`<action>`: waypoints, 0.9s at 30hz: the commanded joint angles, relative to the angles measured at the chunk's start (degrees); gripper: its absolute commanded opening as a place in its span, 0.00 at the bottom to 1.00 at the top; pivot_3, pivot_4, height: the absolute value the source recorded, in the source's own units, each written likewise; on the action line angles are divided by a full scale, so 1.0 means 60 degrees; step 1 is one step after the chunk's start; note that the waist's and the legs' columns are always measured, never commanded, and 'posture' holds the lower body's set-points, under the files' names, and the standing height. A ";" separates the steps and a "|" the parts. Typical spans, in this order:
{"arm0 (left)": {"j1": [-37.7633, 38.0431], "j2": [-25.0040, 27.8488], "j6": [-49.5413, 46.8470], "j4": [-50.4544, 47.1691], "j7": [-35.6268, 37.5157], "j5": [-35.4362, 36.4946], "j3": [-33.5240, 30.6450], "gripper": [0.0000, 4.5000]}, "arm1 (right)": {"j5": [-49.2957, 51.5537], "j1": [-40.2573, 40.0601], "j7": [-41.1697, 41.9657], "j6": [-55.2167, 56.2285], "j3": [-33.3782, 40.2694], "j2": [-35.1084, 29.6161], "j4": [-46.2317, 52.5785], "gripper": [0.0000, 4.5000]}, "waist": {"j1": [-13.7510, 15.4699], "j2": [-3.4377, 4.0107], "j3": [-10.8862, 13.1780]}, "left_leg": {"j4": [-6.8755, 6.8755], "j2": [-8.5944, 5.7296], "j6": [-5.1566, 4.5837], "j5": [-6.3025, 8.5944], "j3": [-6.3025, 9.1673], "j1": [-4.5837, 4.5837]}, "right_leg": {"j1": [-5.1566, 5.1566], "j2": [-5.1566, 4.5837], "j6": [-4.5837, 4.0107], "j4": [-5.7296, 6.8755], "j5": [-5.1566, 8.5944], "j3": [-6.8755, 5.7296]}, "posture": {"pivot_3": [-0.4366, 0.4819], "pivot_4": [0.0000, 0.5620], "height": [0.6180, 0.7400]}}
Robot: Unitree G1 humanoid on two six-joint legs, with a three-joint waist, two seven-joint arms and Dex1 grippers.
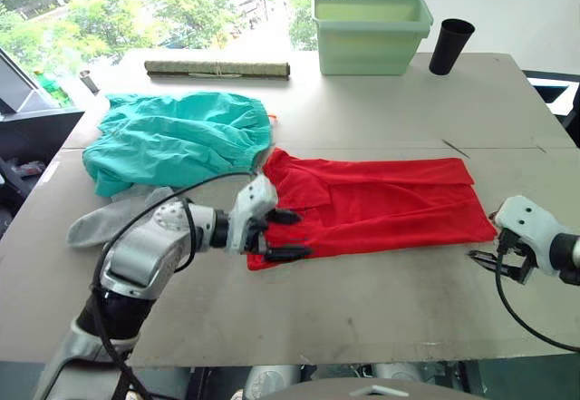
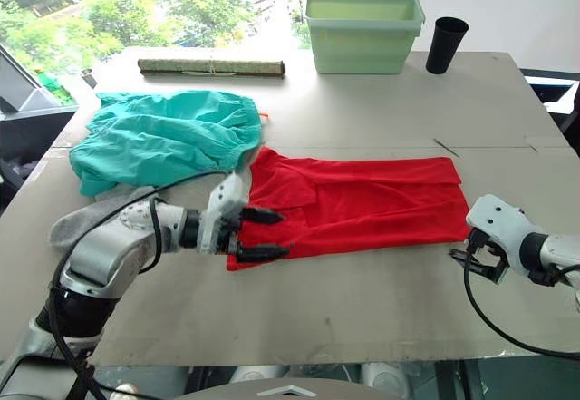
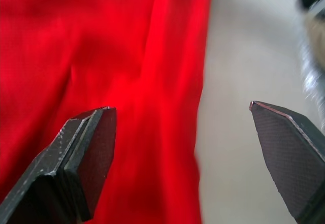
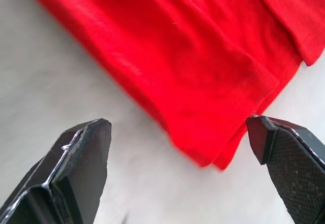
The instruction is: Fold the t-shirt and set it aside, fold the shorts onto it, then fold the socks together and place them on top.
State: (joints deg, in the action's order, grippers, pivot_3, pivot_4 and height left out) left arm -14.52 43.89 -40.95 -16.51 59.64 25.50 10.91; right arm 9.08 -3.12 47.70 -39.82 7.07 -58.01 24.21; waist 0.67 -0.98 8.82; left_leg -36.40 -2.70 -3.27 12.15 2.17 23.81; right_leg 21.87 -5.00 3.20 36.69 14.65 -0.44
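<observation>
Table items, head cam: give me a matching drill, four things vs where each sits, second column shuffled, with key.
Things:
1. t-shirt
2. shorts
3. socks
4. black cup

Places:
A. far edge of the table, right of the green bin
B. left side, partly under the teal cloth's near edge
C. middle, between the left gripper and the right gripper
D. far left, beyond the socks

Pairs: 1-C, 2-D, 3-B, 4-A
</observation>
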 commanded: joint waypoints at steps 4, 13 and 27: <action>0.0543 0.0172 0.0491 -0.0763 -0.0728 -0.1224 0.0745 1.00 | -0.0542 0.1779 0.0107 -0.0922 -0.1684 -0.0177 -0.0857 1.00 | 0.0055 -0.0003 -0.0006 | 0.0006 -0.0002 -0.0003 0.0003 0.0003 0.0003 | 0.0004 -0.0014 0.0000 -0.0013 0.0000 -0.0009 | 0.48 0.27 0.93; 0.0754 0.0552 0.1335 0.0046 0.0297 -0.1465 0.1064 0.04 | -0.1112 0.2380 -0.0182 -0.1644 -0.2529 -0.0497 -0.1116 0.04 | 0.0037 -0.0007 -0.0051 | 0.0003 -0.0006 -0.0023 0.0017 0.0002 0.0003 | -0.0012 -0.0026 0.0000 -0.0048 -0.0001 -0.0009 | 0.48 0.27 0.93; 0.1715 -0.0161 -0.3564 -0.2411 -0.0719 0.3785 -0.1667 0.24 | -0.3521 0.7540 0.0128 0.1985 -0.5538 0.1820 -0.7095 0.23 | -0.0211 -0.0010 -0.0034 | -0.0009 0.0000 -0.0020 0.0013 0.0004 -0.0012 | -0.0006 0.0004 0.0011 -0.0008 -0.0007 -0.0019 | 0.48 0.27 0.93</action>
State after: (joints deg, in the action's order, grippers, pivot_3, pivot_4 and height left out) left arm -5.02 42.63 -62.30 -28.89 56.18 46.46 3.41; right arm -10.81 42.86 47.52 -28.84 -26.80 -45.70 -16.42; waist -0.60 -1.04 8.62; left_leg -36.44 -2.76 -3.39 12.23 2.19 23.73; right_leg 21.83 -5.01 3.30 36.65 14.59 -0.53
